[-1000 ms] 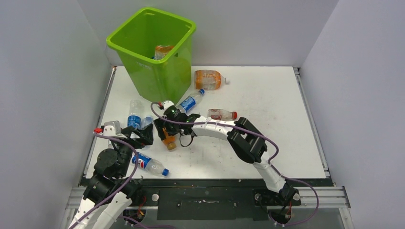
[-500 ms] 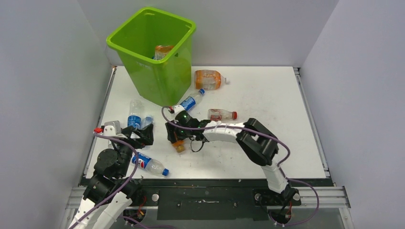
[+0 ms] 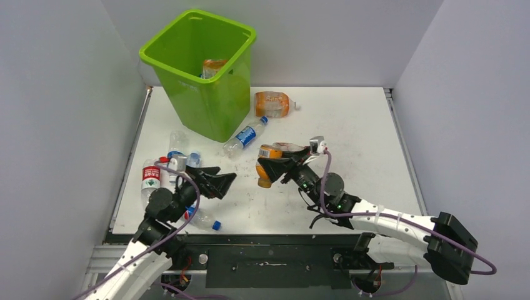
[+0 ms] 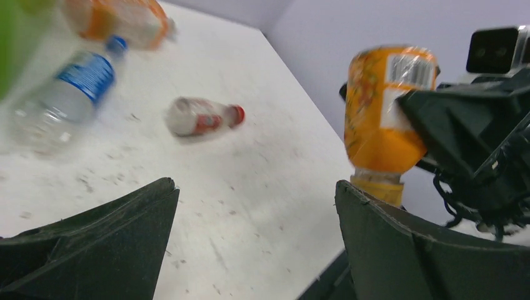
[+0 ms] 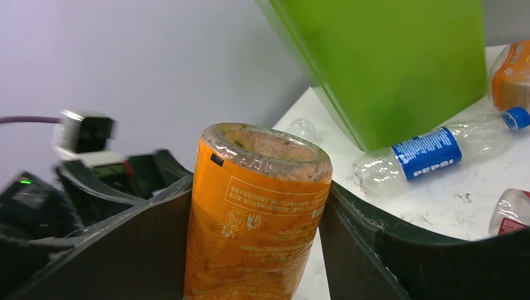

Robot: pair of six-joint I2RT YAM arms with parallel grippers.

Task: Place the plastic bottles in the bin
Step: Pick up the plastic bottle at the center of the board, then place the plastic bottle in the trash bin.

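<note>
The lime-green bin (image 3: pixel 197 69) stands at the far left of the table with an orange bottle (image 3: pixel 214 66) inside; it also shows in the right wrist view (image 5: pixel 387 56). My right gripper (image 3: pixel 267 170) is shut on an orange bottle (image 5: pixel 256 200), held cap down above the table's middle (image 4: pixel 381 119). My left gripper (image 3: pixel 219 180) is open and empty, just left of it, its jaws wide apart (image 4: pixel 255 187). A blue-labelled clear bottle (image 3: pixel 247 137) lies by the bin's base. A small red-labelled bottle (image 3: pixel 290 148) lies behind the right gripper.
An orange-labelled bottle (image 3: pixel 273 104) lies right of the bin. At the left edge lie a red-labelled bottle (image 3: pixel 150 178) and a blue-labelled one (image 3: pixel 177 150); another blue-labelled bottle (image 3: pixel 201 219) lies near the front edge. Grey walls close both sides.
My right arm has swung back and to the right, carrying the orange bottle up off the table. My left gripper has moved forward and right, uncovering the bottles at the left edge.
</note>
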